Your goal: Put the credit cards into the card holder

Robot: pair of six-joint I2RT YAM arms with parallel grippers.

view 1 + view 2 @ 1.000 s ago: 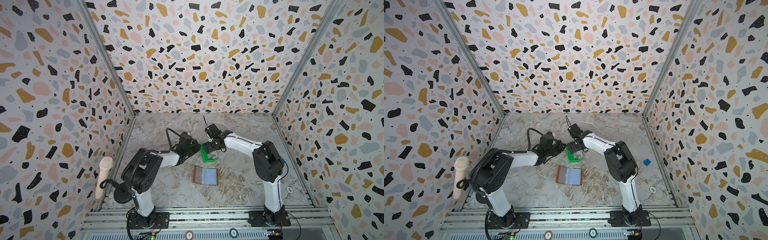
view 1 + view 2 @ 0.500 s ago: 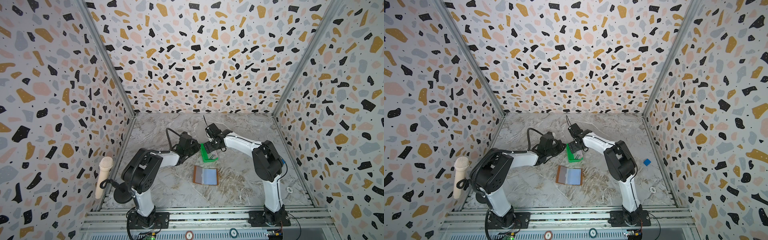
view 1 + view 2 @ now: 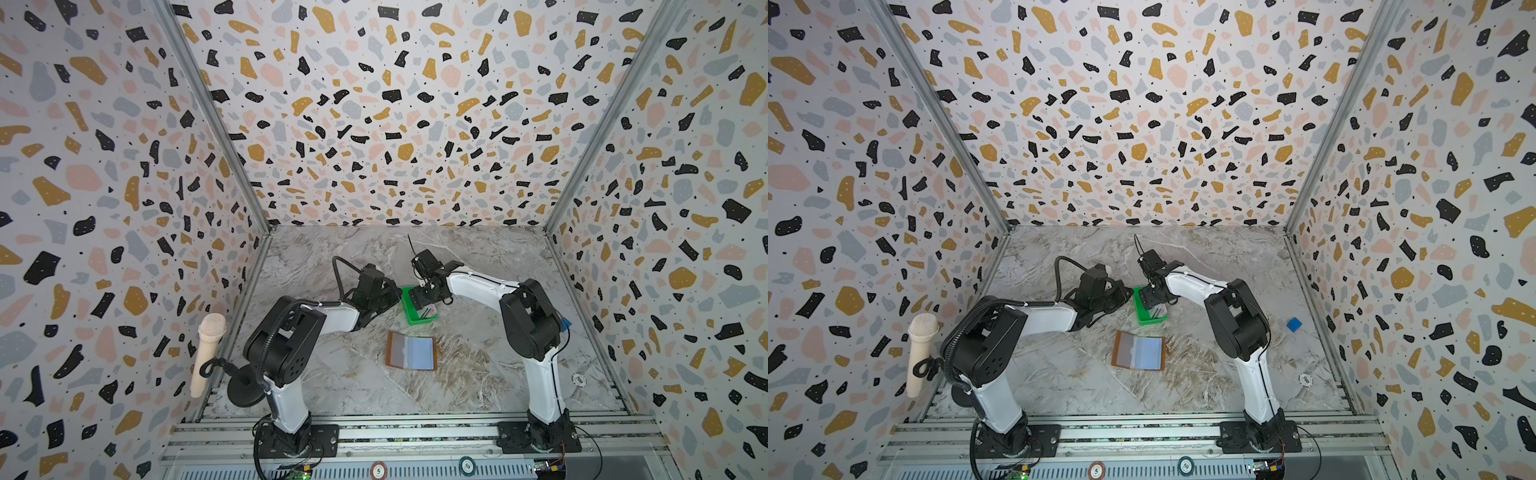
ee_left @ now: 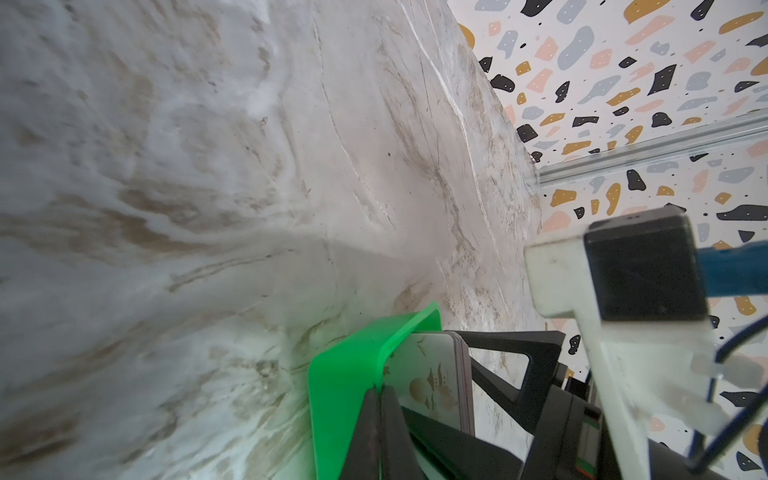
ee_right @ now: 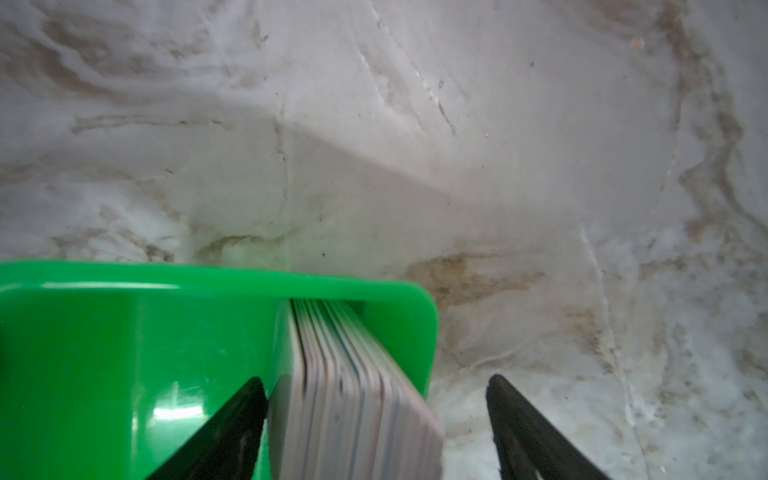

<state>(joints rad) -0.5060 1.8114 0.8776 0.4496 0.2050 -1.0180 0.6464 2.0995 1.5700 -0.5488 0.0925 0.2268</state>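
Note:
The credit cards [image 5: 353,374] stand on edge as a stack at one end of a small green tray [image 5: 124,332]. My right gripper [image 5: 374,380] is open astride the stack: one finger is close to its side inside the tray, the other well clear outside it. My left gripper [image 4: 380,388] is shut on the green tray's [image 4: 349,382] wall, across from the cards [image 4: 428,374]. In both top views the two grippers [image 3: 395,297] [image 3: 424,305] meet at the tray [image 3: 417,318]. The card holder [image 3: 411,351] [image 3: 1139,353] lies open and flat, nearer the front.
A small blue cube [image 3: 1294,324] lies towards the right wall. Near the front right there is a white disc [image 3: 1305,379]. A microphone on a stand [image 3: 208,357] rises at the left wall. Patterned walls close in three sides.

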